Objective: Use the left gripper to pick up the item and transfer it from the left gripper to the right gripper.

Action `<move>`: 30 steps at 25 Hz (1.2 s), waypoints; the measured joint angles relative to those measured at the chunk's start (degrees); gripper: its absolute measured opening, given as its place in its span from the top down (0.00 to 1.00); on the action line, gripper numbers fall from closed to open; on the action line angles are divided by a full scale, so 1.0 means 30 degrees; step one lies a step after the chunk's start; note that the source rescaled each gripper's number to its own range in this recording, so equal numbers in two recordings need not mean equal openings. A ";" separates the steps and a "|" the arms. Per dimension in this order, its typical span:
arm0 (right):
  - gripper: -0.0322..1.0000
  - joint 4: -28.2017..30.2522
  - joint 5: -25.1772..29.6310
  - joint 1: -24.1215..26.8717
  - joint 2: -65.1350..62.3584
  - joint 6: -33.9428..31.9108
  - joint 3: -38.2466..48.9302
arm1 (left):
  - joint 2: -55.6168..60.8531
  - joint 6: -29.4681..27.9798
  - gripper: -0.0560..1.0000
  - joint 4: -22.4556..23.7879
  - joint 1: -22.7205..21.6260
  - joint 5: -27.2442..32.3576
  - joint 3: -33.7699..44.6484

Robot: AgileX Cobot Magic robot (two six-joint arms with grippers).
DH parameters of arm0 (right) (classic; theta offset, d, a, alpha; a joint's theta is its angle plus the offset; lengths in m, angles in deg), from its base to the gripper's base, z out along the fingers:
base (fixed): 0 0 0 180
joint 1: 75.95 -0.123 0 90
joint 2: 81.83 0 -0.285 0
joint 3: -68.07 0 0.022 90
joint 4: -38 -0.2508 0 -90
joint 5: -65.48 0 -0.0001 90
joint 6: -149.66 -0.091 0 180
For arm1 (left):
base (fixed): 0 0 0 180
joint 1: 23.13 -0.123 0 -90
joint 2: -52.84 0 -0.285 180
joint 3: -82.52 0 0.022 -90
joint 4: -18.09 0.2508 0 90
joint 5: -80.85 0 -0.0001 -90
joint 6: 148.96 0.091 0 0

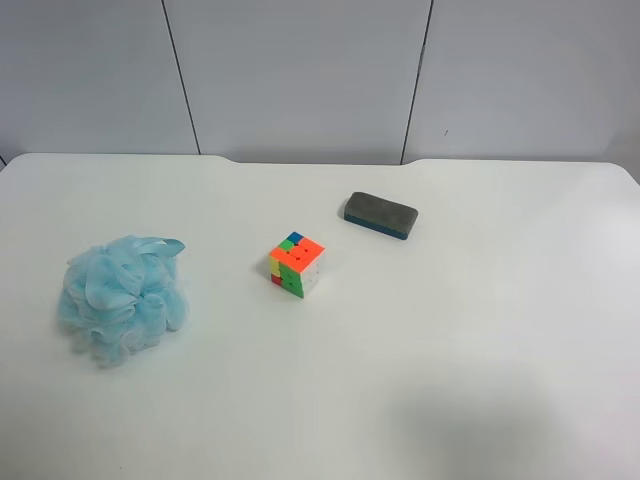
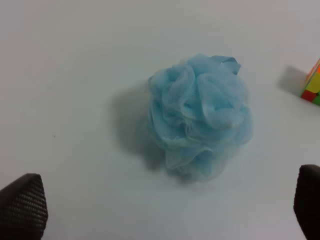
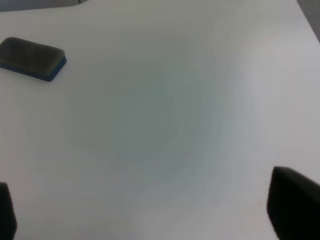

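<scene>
I see blue pouf (image 1: pixel 122 297) resting on white tabletop (image 1: pixel 480 330), toward exterior high view's left, no gripper touching it. Puzzle cube (image 1: pixel 296 264) near middle, apart from pouf. Grey eraser block (image 1: pixel 380 215) farther back, beyond cube. My left gripper (image 2: pixel 165 207) looks down on pouf, jaws spread wide, empty; cube corner at view's edge. My right gripper (image 3: pixel 150 215) likewise spread, empty, over tabletop, eraser block well off.

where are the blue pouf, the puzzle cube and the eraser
blue pouf (image 2: pixel 200 117): left wrist view, middle of the ruffles
puzzle cube (image 1: pixel 296 265): exterior high view, its centre
eraser (image 1: pixel 381 214): exterior high view, grey top face
</scene>
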 joint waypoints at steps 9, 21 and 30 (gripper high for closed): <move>0.01 0.0000 0.0000 0.0000 0.0000 0.0000 0.0000 | 0.0000 0.0000 0.00 0.0000 0.0000 0.0000 0.0000; 0.01 0.0000 0.0000 0.0000 0.0000 0.0000 0.0000 | 0.0000 0.0000 0.00 0.0000 0.0000 0.0000 0.0000; 0.01 0.0000 0.0000 0.0000 0.0000 0.0000 0.0000 | -0.0488 0.0000 0.00 -0.0702 0.0000 -0.0133 -0.0262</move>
